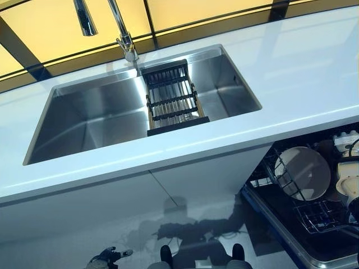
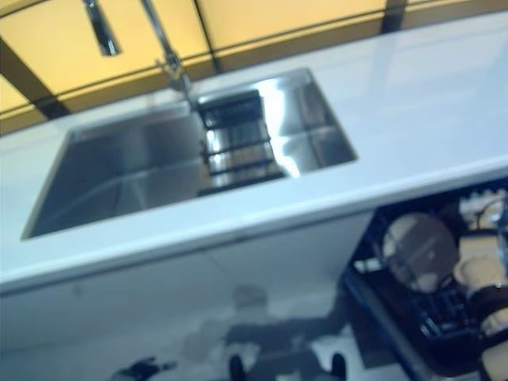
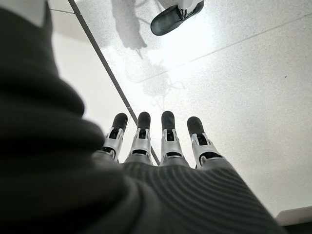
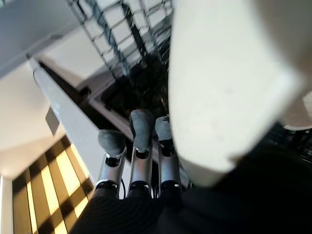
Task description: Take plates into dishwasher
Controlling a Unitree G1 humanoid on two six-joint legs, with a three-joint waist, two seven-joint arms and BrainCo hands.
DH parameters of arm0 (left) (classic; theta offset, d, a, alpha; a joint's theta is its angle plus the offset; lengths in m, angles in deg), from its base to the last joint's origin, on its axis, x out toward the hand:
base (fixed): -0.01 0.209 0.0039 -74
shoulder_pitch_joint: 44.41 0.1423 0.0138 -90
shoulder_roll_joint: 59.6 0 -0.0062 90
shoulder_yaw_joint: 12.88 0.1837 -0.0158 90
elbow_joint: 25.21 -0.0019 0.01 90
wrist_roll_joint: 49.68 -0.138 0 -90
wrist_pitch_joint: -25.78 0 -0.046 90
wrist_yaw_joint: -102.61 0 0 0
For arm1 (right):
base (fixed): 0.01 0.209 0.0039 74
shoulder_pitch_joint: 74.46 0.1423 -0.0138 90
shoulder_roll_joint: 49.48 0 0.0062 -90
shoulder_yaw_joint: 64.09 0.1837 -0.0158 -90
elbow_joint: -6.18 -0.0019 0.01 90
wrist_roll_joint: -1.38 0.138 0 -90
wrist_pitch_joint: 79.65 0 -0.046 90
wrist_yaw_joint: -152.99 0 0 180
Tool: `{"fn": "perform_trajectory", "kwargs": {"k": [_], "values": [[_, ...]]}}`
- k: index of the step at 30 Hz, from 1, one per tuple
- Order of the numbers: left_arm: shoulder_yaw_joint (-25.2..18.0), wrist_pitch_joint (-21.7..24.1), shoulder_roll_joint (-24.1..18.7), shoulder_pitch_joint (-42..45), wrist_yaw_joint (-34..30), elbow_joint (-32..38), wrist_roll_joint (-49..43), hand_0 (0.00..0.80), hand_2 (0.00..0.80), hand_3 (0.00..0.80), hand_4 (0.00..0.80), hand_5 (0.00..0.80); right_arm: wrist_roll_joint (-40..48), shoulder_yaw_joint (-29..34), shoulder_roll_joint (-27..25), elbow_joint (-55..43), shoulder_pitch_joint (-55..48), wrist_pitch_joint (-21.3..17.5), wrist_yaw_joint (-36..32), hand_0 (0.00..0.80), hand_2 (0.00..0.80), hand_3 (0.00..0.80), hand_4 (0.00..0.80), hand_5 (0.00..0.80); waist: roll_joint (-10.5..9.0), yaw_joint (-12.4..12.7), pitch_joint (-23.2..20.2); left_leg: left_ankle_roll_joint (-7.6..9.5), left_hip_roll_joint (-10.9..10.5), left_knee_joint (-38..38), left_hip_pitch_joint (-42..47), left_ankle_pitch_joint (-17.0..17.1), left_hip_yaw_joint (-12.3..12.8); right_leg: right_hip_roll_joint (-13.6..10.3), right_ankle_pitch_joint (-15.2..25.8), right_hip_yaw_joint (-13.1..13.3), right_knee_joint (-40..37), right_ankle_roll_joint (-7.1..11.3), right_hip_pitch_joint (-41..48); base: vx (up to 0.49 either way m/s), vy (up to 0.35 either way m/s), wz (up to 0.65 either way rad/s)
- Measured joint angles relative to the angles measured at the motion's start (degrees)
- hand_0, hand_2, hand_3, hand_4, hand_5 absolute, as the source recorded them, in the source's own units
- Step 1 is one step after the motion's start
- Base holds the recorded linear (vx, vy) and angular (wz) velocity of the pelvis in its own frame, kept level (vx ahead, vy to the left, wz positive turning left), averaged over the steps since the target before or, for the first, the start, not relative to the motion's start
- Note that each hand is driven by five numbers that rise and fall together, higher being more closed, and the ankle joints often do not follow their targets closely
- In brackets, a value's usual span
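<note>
The dishwasher's lower rack (image 1: 321, 216) is pulled out at the lower right, below the counter. A round white plate (image 1: 303, 172) stands upright in it. A cream plate (image 1: 348, 182) shows at the right edge, above the rack. In the right wrist view this cream plate (image 4: 224, 87) lies close against my right hand (image 4: 141, 165), over the black wire rack (image 4: 122, 24). The fingers run along the plate and the thumb is hidden behind it. My left hand (image 1: 104, 259) hangs low at the bottom, open and empty, with straight fingers (image 3: 168, 139) towards the floor.
A steel sink (image 1: 90, 117) is set in the white counter (image 1: 291, 61), with a black slatted drain rack (image 1: 174, 101) across it and a tap (image 1: 126, 39) behind. White cabinet fronts (image 1: 112, 207) stand below the counter.
</note>
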Motion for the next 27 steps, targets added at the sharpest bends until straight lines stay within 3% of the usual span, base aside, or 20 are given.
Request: {"fn": "perform_trajectory", "kwargs": {"k": [10, 11, 13, 14, 15, 17, 21, 24, 27], "values": [[-0.01, -0.21, 0.00, -0.42, 0.00, 1.44, -0.05, 0.000, 0.000, 0.000, 0.000, 0.000, 5.11, 0.48, 0.84, 1.97, -0.99, -1.50, -1.92, 0.800, 0.800, 0.800, 0.800, 0.800, -0.58, -0.04, 0.98, 0.00, 0.05, 0.00, 0.37, 0.00, -0.01, 0.03, 0.00, 0.00, -0.01, 0.00, 0.42, 0.000, 0.000, 0.00], [-0.02, -0.22, 0.00, -0.49, 0.00, 1.49, -0.05, 0.000, 0.000, 0.000, 0.000, 0.000, 5.86, 0.68, 0.84, 1.97, -1.00, -1.54, -2.54, 0.722, 0.722, 0.722, 0.722, 0.722, -0.66, -0.05, 1.15, 0.00, 0.05, 0.00, 0.40, 0.00, -0.01, 0.03, 0.00, 0.00, -0.01, 0.00, 0.46, 0.000, 0.000, 0.00], [-0.02, -0.34, -0.01, -0.52, -0.01, 1.52, -0.07, 0.000, 0.000, 0.000, 0.000, 0.000, 7.13, 1.30, 0.87, 1.95, -1.02, -2.08, -3.99, 0.696, 0.696, 0.696, 0.696, 0.696, -0.81, -0.05, 1.31, 0.00, 0.05, 0.00, 0.41, 0.00, -0.01, 0.04, 0.01, 0.00, 0.00, -0.01, 0.47, 0.000, 0.000, 0.00], [-0.03, -0.36, -0.01, -0.55, -0.01, 1.52, -0.09, 0.000, 0.000, 0.000, 0.000, 0.000, 8.03, 1.58, 0.89, 1.95, -1.02, -2.33, -4.79, 0.499, 0.499, 0.499, 0.499, 0.499, -0.87, -0.06, 1.35, 0.00, 0.05, 0.00, 0.41, 0.00, -0.01, 0.04, 0.01, 0.00, 0.01, -0.01, 0.47, 0.000, 0.000, 0.00], [-0.03, -0.38, -0.02, -0.61, -0.01, 1.54, -0.09, 0.000, 0.000, 0.000, 0.000, 0.000, 8.53, 1.66, 0.92, 1.96, -1.03, -2.44, -5.33, 0.248, 0.248, 0.248, 0.248, 0.248, -0.92, -0.07, 1.40, 0.00, 0.06, 0.00, 0.41, 0.00, -0.01, 0.04, 0.01, 0.00, 0.01, -0.01, 0.47, 0.000, 0.000, 0.00], [-0.05, -0.43, -0.02, -0.74, -0.01, 1.58, -0.09, 0.000, 0.000, 0.000, 0.000, 0.000, 9.20, 1.94, 1.01, 1.87, -1.02, -2.50, -6.18, 0.285, 0.285, 0.285, 0.285, 0.285, -1.08, -0.05, 1.53, 0.00, 0.05, 0.00, 0.44, 0.00, -0.01, 0.04, 0.01, -0.01, 0.08, -0.01, 0.52, 0.000, 0.000, 0.00], [-0.08, -0.51, -0.05, -1.11, -0.01, 1.60, -0.13, 0.000, 0.000, 0.000, 0.000, 0.000, 10.88, 3.89, 1.01, 1.69, -1.00, -2.40, -6.96, 0.229, 0.229, 0.229, 0.229, 0.229, -1.77, -0.05, 1.98, 0.00, 0.09, 0.00, 0.74, 0.00, -0.01, 0.08, 0.02, -0.01, 0.08, -0.02, 0.81, 0.000, 0.000, 0.00], [-0.11, -0.82, -0.07, -1.19, -0.01, 1.65, -0.15, 0.000, 0.000, 0.000, 0.000, 0.000, 11.48, 3.96, 1.07, 1.61, -1.01, -2.42, -7.35, 0.000, 0.000, 0.000, 0.000, 0.000, -2.27, -0.05, 2.30, 0.01, 0.13, 0.00, 1.45, 0.00, 0.00, 0.10, 0.00, -0.01, 0.05, -0.02, 1.53, 0.000, 0.000, 0.00], [-0.11, -0.87, -0.15, -1.29, -0.01, 1.68, -0.17, 0.000, 0.000, 0.000, 0.000, 0.000, 11.69, 4.16, 1.08, 1.10, -1.01, -2.42, -7.32, 0.000, 0.000, 0.000, 0.000, 0.000, -2.63, -0.06, 2.46, 0.02, 0.17, 0.00, 1.49, -0.01, 0.00, 0.12, 0.03, -0.01, 0.05, -0.04, 1.57, 0.000, 0.000, 0.00]]}}
